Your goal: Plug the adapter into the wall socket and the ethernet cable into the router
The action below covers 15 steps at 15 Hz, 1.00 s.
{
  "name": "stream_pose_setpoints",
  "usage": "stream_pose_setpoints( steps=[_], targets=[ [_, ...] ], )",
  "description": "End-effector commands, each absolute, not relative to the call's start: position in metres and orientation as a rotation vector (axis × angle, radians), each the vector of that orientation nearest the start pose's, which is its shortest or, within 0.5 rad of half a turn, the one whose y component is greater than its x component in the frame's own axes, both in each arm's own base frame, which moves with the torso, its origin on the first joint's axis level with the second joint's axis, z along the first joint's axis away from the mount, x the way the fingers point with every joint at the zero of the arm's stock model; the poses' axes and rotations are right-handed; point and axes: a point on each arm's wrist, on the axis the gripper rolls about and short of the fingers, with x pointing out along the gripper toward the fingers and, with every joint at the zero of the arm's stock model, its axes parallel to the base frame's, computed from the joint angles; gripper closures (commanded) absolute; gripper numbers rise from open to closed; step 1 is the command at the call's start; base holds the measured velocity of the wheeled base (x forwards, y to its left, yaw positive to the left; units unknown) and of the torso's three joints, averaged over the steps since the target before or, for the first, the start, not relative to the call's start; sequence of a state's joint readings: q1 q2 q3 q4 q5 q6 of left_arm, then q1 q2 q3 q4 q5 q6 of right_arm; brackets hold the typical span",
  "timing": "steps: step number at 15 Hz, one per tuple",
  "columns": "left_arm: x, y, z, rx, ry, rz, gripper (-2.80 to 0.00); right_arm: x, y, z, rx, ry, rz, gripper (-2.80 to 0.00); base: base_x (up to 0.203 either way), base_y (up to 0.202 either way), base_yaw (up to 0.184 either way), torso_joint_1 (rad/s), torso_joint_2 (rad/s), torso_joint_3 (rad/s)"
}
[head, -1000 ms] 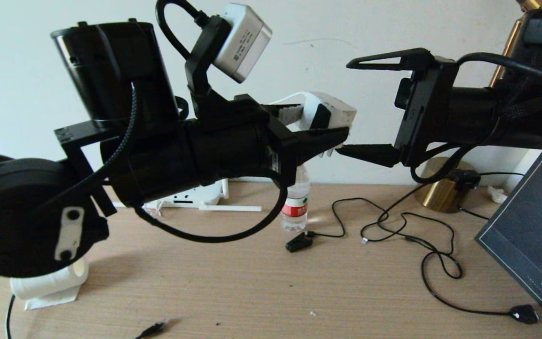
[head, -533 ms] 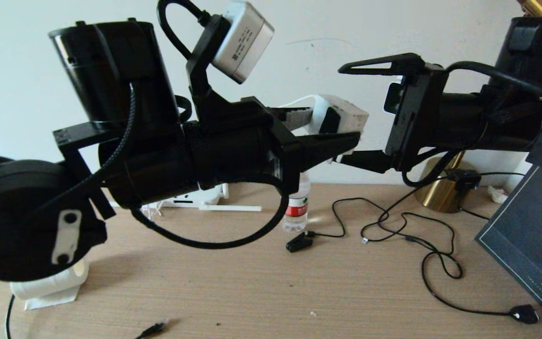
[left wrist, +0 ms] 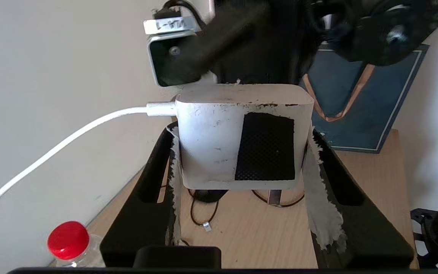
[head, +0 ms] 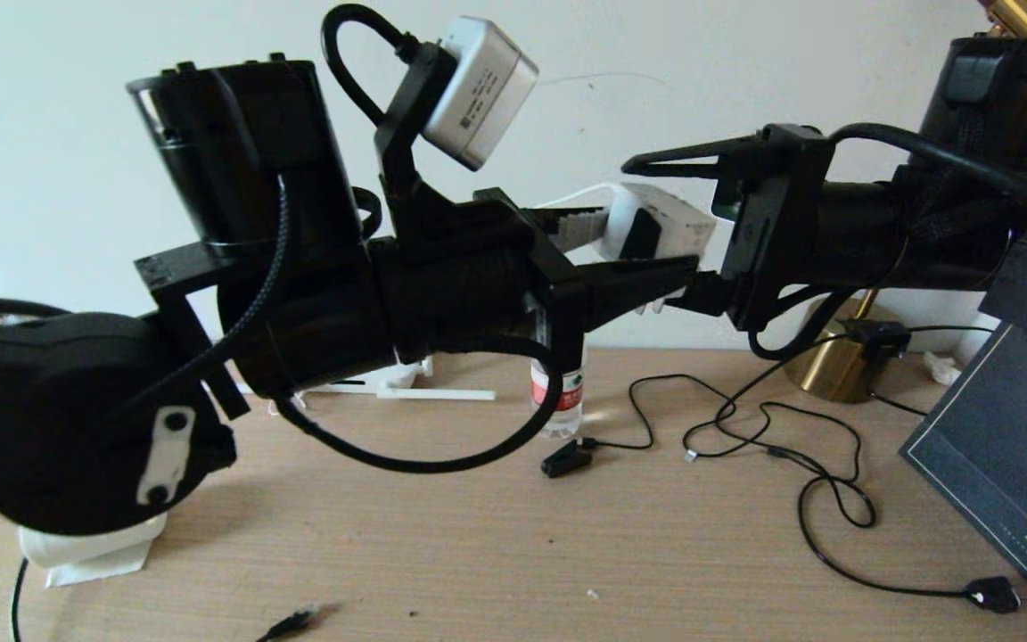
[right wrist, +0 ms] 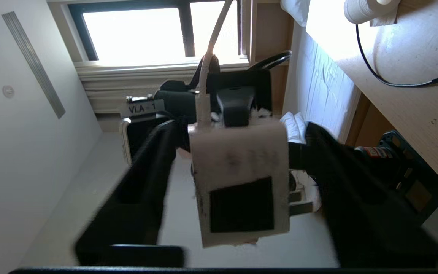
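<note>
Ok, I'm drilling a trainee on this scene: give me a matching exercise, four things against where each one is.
Things:
1 adapter
2 bottle
3 paper roll
4 lamp base

Places:
a near left corner of the desk
b back right of the desk, by the wall
c in the air, held by the left gripper
d standing on the desk below the left gripper

Pairs: 1-c, 2-d, 3-a, 4-b
</note>
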State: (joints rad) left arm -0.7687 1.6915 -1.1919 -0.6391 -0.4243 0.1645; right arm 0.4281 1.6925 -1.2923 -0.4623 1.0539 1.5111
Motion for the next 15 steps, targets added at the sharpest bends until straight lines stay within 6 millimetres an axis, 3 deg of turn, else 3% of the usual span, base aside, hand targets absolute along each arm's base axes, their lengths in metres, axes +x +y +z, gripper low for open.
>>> stream_pose_setpoints(
  steps=[1,13,14,15],
  targets=[
    [0.2283,-0.2337,0.2929,0.12,-0.242,-1.178,0.0,0.2767,0.151,0.3067,1.185,1.061,1.225,0.0,0.0,0.0,0.0,0.0,0.0,0.0],
    [0.2324,-0.2421,0.2897,0.098,-0.32,-1.185,0.0,0.2789,0.152,0.3038,1.194,1.073,1.215,0.0,0.0,0.0,0.0,0.0,0.0,0.0],
    [0.2321,-0.2418,0.2888,0.099,-0.318,-1.184,-2.8,0.2789,0.152,0.3038,1.195,1.074,1.214,0.0,0.0,0.0,0.0,0.0,0.0,0.0],
    [0.2314,-0.2422,0.2888,0.095,-0.315,-1.188,-2.8,0.2789,0.152,0.3037,1.196,1.076,1.213,0.0,0.0,0.0,0.0,0.0,0.0,0.0]
  ],
)
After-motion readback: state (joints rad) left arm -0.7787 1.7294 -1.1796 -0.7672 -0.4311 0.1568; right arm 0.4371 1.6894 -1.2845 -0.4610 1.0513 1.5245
